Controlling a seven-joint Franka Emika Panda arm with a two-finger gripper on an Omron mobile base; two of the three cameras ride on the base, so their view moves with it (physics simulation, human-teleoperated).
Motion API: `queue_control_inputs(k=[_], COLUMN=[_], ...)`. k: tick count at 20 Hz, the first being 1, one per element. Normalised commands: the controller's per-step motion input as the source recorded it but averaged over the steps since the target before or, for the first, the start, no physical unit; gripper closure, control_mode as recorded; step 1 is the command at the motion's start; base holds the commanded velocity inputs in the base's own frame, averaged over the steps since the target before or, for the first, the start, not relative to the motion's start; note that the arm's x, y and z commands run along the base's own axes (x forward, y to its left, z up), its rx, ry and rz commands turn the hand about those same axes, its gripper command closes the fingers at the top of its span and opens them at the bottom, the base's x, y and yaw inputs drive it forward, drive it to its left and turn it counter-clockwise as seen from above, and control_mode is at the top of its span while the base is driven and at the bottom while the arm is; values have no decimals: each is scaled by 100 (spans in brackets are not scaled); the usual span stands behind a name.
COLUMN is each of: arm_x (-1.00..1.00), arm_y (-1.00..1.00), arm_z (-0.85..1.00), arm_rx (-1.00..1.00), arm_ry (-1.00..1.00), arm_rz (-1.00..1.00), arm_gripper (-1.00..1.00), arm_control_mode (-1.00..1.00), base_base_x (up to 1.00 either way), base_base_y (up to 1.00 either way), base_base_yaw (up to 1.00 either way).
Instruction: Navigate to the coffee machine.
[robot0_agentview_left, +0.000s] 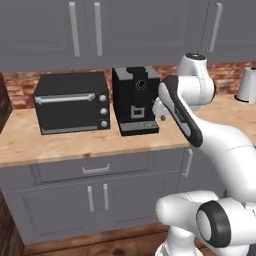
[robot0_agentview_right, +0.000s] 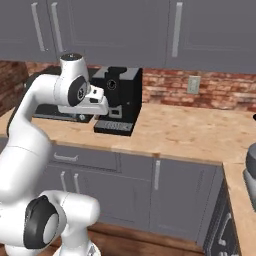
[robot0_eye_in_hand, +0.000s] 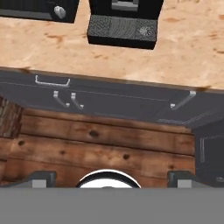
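Coffee machine (robot0_agentview_left: 135, 100) on counter (robot0_agentview_left: 60, 142) — ahead of end effector (robot0_eye_in_hand: 111, 177), fingers wide apart.

I see a black coffee machine (robot0_agentview_left: 136, 100) with grey slotted tray, black toaster oven (robot0_agentview_left: 72, 102) left of it with silver handle and knobs, light speckled wood counter (robot0_agentview_left: 30, 142) beneath it, grey cabinets (robot0_agentview_left: 90, 190), red brick wall (robot0_agentview_right: 220, 92) behind, brown plank floor (robot0_eye_in_hand: 105, 144).

a rendered home kitchen. grey cabinets (robot0_agentview_left: 85, 30) hang over a wooden counter (robot0_agentview_right: 190, 132) and brick backsplash (robot0_agentview_right: 225, 92). a toaster oven (robot0_agentview_left: 72, 102) adjoins the coffee machine (robot0_agentview_left: 136, 100).
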Motion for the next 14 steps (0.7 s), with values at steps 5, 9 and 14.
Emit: queue_control_inputs(k=[5, 9, 14], arm_x=[0, 0, 0], arm_y=[0, 0, 0], arm_z=[0, 0, 0], arm_rx=[0, 0, 0], arm_ry=[0, 0, 0], arm_rz=[0, 0, 0], arm_gripper=[-100, -100, -100], arm_control_mode=[100, 100, 100], base_base_x=[99, 74, 19], base_base_y=[18, 4, 1], base_base_yaw=[0, 0, 0])
